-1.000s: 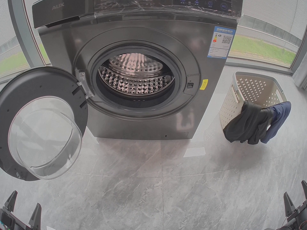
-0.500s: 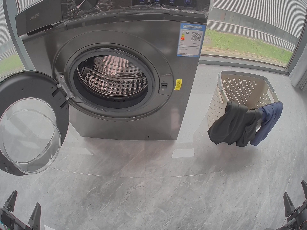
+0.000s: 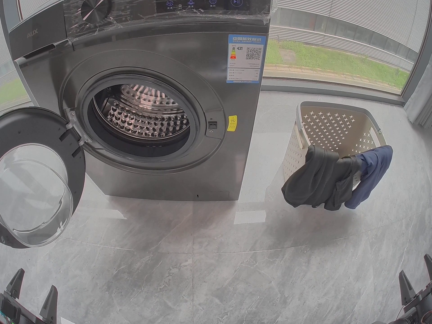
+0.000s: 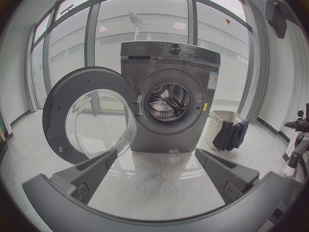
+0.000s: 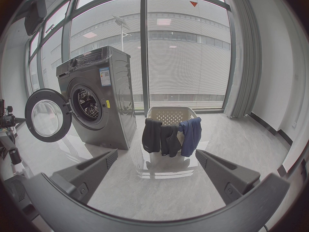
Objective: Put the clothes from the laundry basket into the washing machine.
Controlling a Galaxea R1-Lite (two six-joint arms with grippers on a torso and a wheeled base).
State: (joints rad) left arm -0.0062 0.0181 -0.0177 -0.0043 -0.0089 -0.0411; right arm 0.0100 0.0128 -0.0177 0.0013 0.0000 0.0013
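Task at its outset, no garment transferred. The washing machine (image 3: 202, 50) stands at left, door (image 3: 40, 127) swung open, drum (image 3: 144, 113) showing no clothes. The laundry basket (image 3: 335, 113) sits at right with a dark garment (image 3: 317, 181) and a blue garment (image 3: 373, 169) draped over its near rim. Left gripper (image 4: 155, 152) and right gripper (image 5: 156, 152) are spread wide, empty, well apart from the basket.

Casing of the washing machine (image 3: 135, 55), upper left: satin grey metal. Control panel film (image 3: 180, 1): glossy, wrinkled plastic. Drum (image 3: 144, 113): polished perforated steel. Door (image 3: 36, 194): clear glass. Laundry basket (image 3: 333, 127), right: matt perforated plastic. Clothes (image 3: 315, 181): soft matt cloth. Floor (image 3: 225, 266): glossy marbled tile.
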